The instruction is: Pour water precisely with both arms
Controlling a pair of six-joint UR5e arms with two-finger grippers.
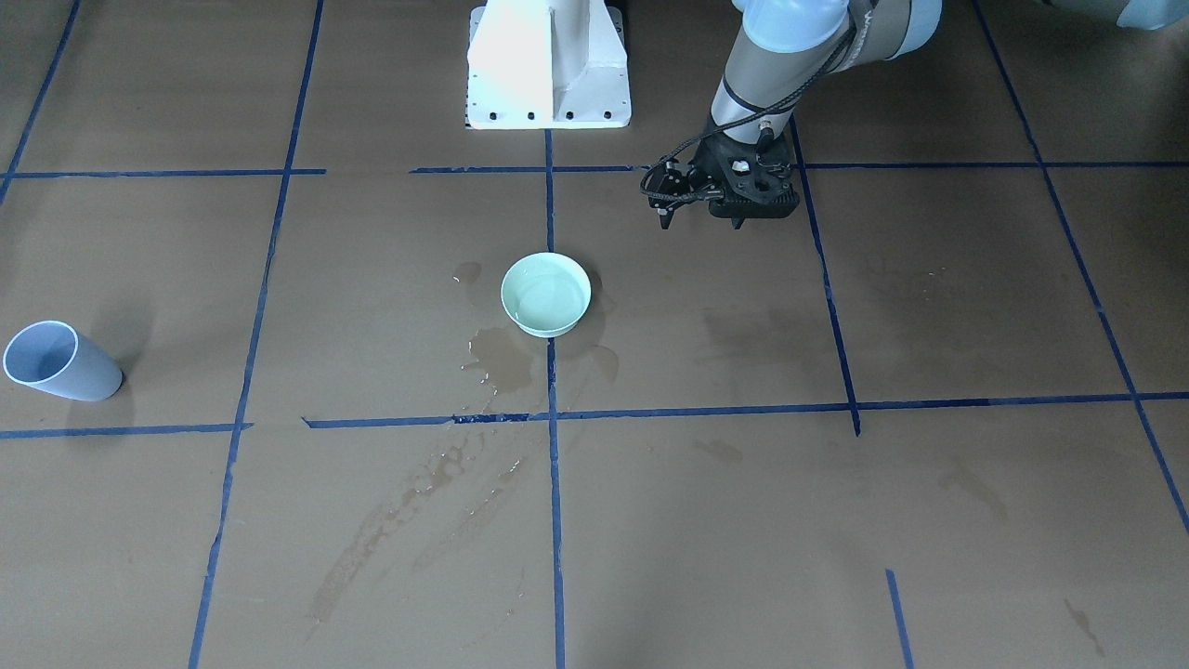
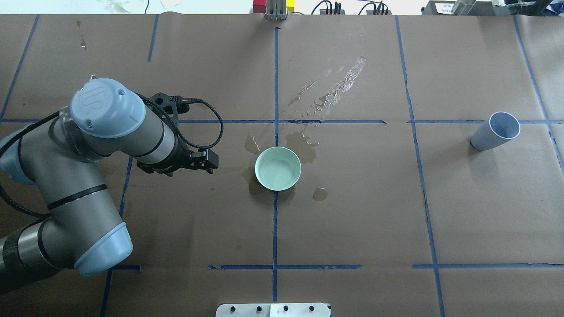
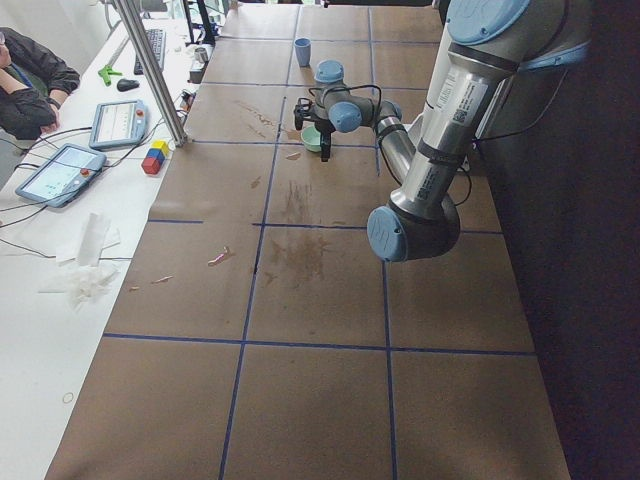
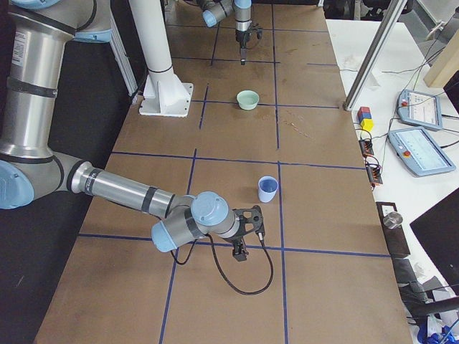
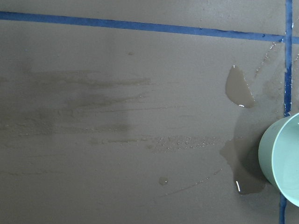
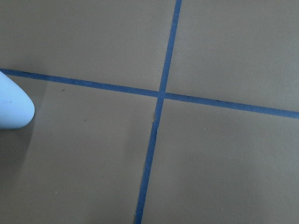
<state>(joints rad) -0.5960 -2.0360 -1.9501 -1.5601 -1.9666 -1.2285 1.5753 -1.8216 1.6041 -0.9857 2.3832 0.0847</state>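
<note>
**A:** ok so what's the setup? Biggest stuff first pls.

**B:** It's a big table (image 2: 352, 220) covered in brown paper, with blue tape lines (image 2: 276, 229) marking a grid. The left arm (image 2: 88, 176) comes in over it with the elbow bent. The right arm (image 4: 115, 188) stretches low over the end on the robot's right. A white pedestal (image 1: 548, 65) is bolted down at the robot's edge.

**A:** And the end effectors?

**B:** The left end effector (image 2: 198, 162) hangs over bare table near the bowl, on the robot's left of it. It isn't touching the bowl and it's got nothing in it. Its fingers are wide apart. The right end effector (image 4: 240, 252) points down near the cup. It only shows from the side camera, but it's wide open too.

**A:** Where's the water then?

**B:** A mint-green bowl (image 2: 278, 168) sits mid-table on a tape line, and the water (image 2: 280, 172) is a shallow clear pool inside it. The pale blue cup (image 2: 495, 131) stands upright, well apart on the robot's right. A few puddles (image 2: 304, 143) lie right around the bowl, some touching its base. There's also a beaded wet streak (image 2: 341, 81) farther out.
</note>
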